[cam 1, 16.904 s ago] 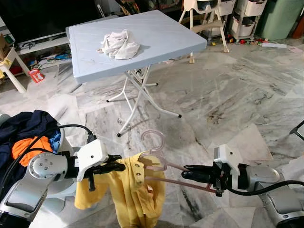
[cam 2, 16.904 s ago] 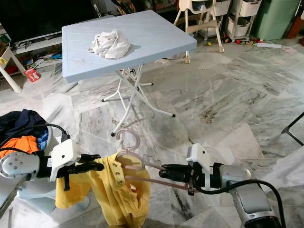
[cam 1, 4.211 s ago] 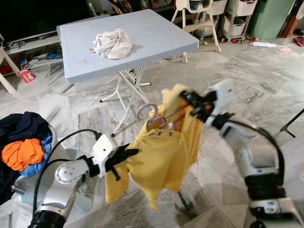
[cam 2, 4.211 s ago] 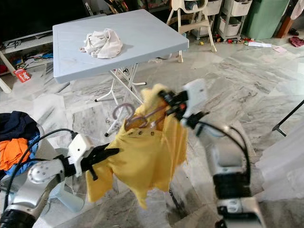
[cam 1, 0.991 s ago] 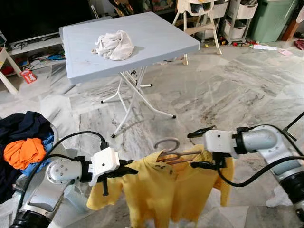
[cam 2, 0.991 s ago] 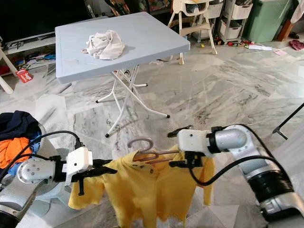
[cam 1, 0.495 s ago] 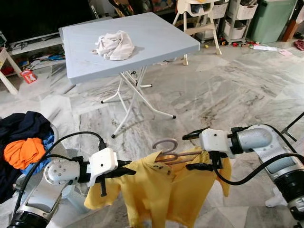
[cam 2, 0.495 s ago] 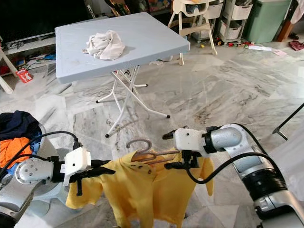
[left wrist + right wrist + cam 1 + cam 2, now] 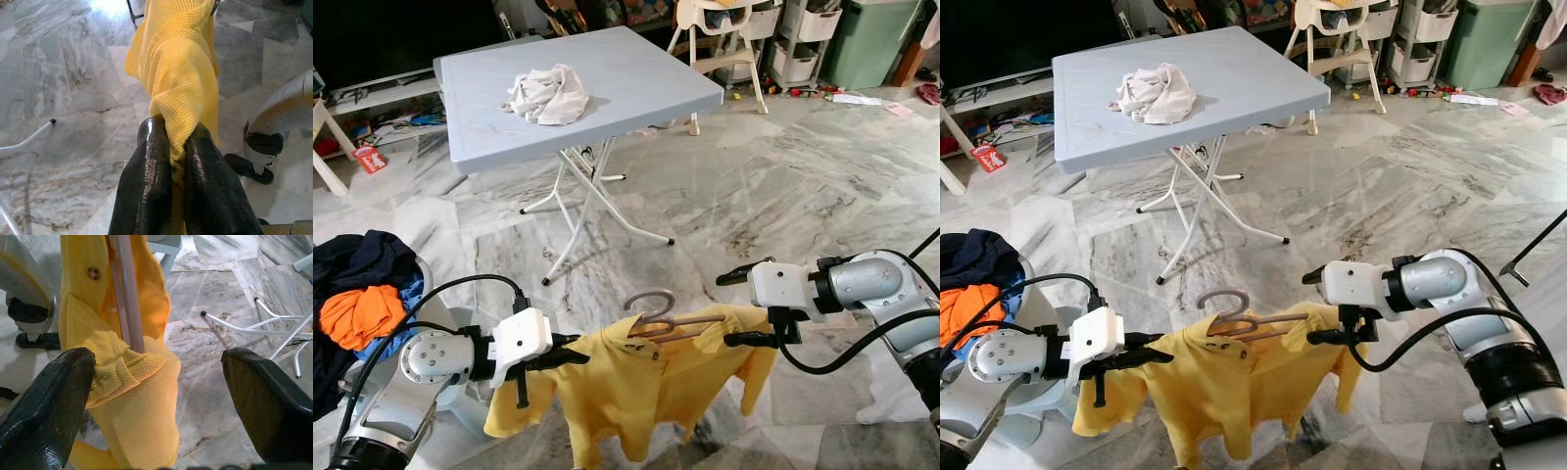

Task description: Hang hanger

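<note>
Since half a second ago the right gripper (image 9: 736, 308) has slid out to the robot's right, while the shirt (image 9: 636, 392) still hangs about as wide between the two arms. Compared with a few seconds back, when that arm had the shirt lifted high, everything sits low over the floor (image 9: 783, 166) again.

No readable writing or logos anywhere that I can make out.

Left gripper (image 9: 177, 161) is pinched tight on a fold of the shirt's shoulder; the wrist view shows glossy black fingers (image 9: 151, 186) squeezing a waffle-knit yellow fabric. Right gripper's fingers are spread wide apart, one above and one below the shirt's other shoulder, with the hanger (image 9: 658, 316) arm running between them, not clamped on anything.

Hanger is translucent pink plastic with a curved hook, sitting inside the shirt's collar, held up in the air between the arms. Shirt has a buttoned collar.

Behind: a pale blue folding table (image 9: 636, 69) with a crumpled white cloth (image 9: 548, 93), and glossy veined marble floor.
</note>
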Tool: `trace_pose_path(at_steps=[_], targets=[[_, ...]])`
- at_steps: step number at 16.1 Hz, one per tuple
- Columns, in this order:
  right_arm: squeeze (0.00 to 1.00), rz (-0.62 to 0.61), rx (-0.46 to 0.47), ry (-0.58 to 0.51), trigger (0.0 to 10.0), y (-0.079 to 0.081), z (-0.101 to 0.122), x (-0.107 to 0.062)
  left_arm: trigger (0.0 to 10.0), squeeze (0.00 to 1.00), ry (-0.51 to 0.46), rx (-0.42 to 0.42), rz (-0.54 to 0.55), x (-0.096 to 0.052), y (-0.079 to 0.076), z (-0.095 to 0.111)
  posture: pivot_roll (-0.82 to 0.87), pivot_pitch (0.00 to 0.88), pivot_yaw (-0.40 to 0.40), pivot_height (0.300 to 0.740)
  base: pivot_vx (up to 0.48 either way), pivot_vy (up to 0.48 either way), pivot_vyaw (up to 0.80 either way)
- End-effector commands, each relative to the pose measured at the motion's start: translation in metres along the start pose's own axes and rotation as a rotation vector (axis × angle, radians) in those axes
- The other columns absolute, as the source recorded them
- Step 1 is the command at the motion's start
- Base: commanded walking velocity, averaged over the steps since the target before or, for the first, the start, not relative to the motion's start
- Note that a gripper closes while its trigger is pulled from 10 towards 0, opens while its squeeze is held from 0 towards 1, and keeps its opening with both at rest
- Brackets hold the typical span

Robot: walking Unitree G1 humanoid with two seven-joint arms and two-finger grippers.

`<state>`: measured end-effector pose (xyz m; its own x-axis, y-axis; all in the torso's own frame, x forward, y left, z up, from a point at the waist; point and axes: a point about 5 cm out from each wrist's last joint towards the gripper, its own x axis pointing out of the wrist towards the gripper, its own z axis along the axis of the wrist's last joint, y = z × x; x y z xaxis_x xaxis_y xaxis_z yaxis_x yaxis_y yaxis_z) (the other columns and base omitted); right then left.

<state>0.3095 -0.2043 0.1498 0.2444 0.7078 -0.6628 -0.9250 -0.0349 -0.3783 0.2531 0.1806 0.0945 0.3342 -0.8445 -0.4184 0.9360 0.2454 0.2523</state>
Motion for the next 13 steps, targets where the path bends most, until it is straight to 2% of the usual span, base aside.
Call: trace_pose_path(at_steps=[1,2,3,4,5,6,13], targets=[[0.00,0.027,-0.016,0.012,10.0,0.003,0.000,0.002,0.0,0.00,-0.006,0.042,0.016,-0.007,0.007,0.007,0.01,0.026,0.064,0.740,0.000,0.000,0.00],[0.00,0.034,-0.013,0.013,10.0,0.005,-0.002,0.004,0.0,0.00,-0.007,0.046,0.015,-0.008,0.007,0.008,0.01,0.026,0.064,0.740,0.000,0.000,0.00],[0.00,0.045,-0.002,0.010,9.5,0.007,-0.003,0.008,0.0,0.00,-0.009,0.049,0.015,-0.008,0.008,0.009,0.01,0.027,0.064,0.740,0.000,0.000,0.00],[0.00,0.052,0.003,0.009,7.8,0.010,-0.004,0.011,0.0,0.00,-0.011,0.052,0.015,-0.007,0.008,0.010,0.01,0.027,0.064,0.740,0.000,0.000,0.00],[0.00,0.057,0.007,0.006,3.1,0.011,-0.004,0.013,0.0,0.00,-0.015,0.054,0.014,-0.007,0.008,0.012,0.01,0.027,0.064,0.740,0.000,0.000,0.00],[0.00,0.071,0.023,-0.012,0.0,0.014,-0.003,0.017,0.0,0.00,-0.022,0.058,0.011,-0.005,0.008,0.014,0.01,0.027,0.064,0.740,0.000,0.000,0.00],[0.00,0.004,0.019,-0.050,0.0,0.009,0.003,0.025,0.0,0.00,-0.048,0.077,-0.018,0.003,0.005,0.023,0.01,0.031,0.068,0.740,0.000,0.000,0.00]])
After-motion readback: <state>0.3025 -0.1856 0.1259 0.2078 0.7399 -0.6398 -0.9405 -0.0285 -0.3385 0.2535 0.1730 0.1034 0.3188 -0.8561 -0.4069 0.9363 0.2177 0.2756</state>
